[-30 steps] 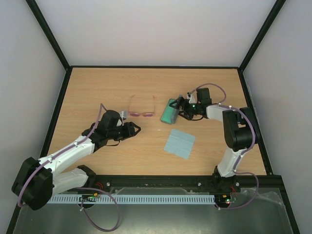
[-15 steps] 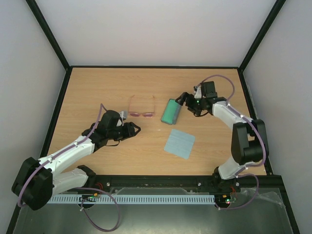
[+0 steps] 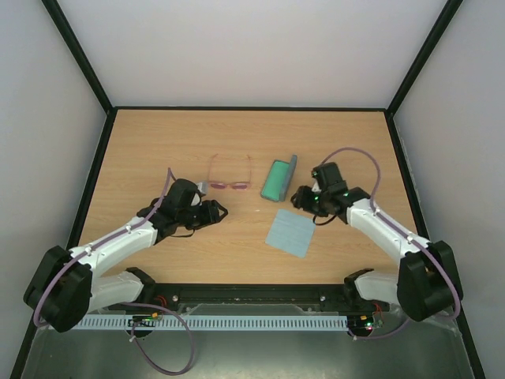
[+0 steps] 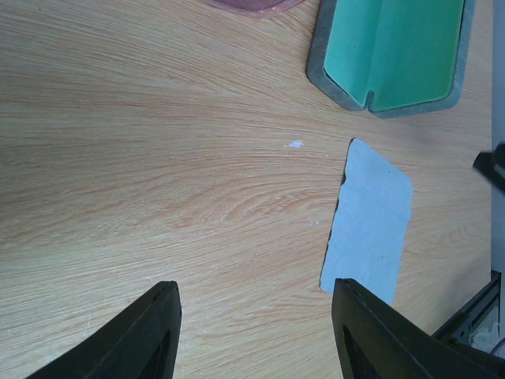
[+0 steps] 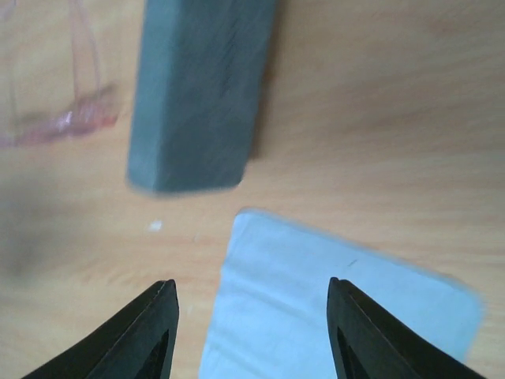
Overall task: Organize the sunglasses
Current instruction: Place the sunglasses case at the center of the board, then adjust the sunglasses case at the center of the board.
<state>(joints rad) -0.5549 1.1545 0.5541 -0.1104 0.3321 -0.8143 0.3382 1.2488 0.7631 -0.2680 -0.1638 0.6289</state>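
Observation:
The pink-red sunglasses (image 3: 229,186) lie unfolded on the wooden table, left of centre. Their edge shows at the top of the left wrist view (image 4: 251,6) and blurred in the right wrist view (image 5: 59,122). The grey-blue case (image 3: 276,180) lies open beside them, green lining up (image 4: 390,51); its grey outside shows in the right wrist view (image 5: 201,87). The light-blue cloth (image 3: 289,233) lies nearer. My left gripper (image 3: 219,210) is open and empty, low over bare wood (image 4: 252,286). My right gripper (image 3: 298,199) is open and empty over the cloth's far edge (image 5: 251,286).
The cloth also shows in the left wrist view (image 4: 369,225) and the right wrist view (image 5: 339,300). A black frame (image 3: 245,108) borders the table on all sides, with white walls behind it. A small white speck (image 4: 293,144) lies on the wood.
My right gripper has left the case and swung back toward me, now over the cloth's far edge. The case stays open, sitting straighter. The left arm has barely moved.

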